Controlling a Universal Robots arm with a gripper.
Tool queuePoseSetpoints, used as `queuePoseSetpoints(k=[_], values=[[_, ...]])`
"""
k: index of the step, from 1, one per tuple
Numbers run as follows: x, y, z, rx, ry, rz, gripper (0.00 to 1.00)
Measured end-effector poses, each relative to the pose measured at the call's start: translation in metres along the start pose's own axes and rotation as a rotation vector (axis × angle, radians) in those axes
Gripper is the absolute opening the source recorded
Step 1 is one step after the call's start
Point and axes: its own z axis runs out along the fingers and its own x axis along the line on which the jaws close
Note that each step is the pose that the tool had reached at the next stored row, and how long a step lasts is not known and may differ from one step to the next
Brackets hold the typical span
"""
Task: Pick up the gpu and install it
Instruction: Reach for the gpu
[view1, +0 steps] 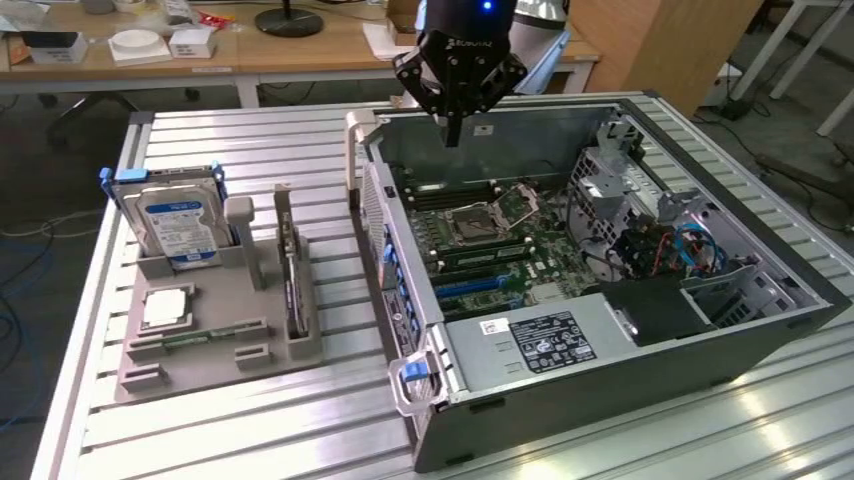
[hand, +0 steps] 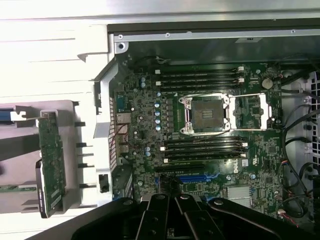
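Hovering above the open computer case's (view1: 641, 390) far side, the gripper (view1: 453, 135) is pressed together and empty, while the gpu (view1: 291, 270) stands on edge in the grey holder (view1: 214, 352) at the exterior view's left, probably slotted upright for easy pinching

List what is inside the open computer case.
A green motherboard with an open CPU socket, a grey power supply and cables by the drive cage. The power supply covers whatever lies beneath it.

Slatted table (view1: 254, 135) under computer case (view1: 601, 385), grey holder (view1: 167, 378)
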Motion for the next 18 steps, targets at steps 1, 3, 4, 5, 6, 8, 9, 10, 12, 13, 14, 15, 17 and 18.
queuePoseSetpoints(k=[1,3,4,5,6,8,9,10,12,13,14,15,17,18], values=[[0.002,-0.0001,0.0000,-0.0001,0.0000,0.000,0.10],[0.005,-0.0004,-0.0001,-0.0001,0.0000,0.000,0.10],[0.007,-0.0005,-0.0002,-0.0001,0.0000,0.000,0.10],[0.008,-0.0007,-0.0002,-0.0001,-0.0001,0.000,0.10],[0.010,-0.0008,-0.0002,-0.0001,-0.0001,0.000,0.10],[0.013,-0.0010,-0.0003,-0.0001,0.0000,0.000,0.10],[0.015,-0.0011,-0.0004,0.0000,0.0000,0.000,0.10],[0.016,-0.0012,-0.0004,-0.0001,0.0000,0.000,0.10],[0.019,-0.0015,-0.0005,-0.0001,0.0000,0.000,0.10],[0.021,-0.0016,-0.0005,-0.0001,-0.0001,0.000,0.10],[0.023,-0.0017,-0.0006,-0.0001,0.0000,0.000,0.10],[0.024,-0.0018,-0.0006,0.0000,0.0000,0.000,0.10],[0.027,-0.0020,-0.0007,0.0000,0.0000,0.000,0.10],[0.029,-0.0022,-0.0007,-0.0001,-0.0001,0.000,0.10]])
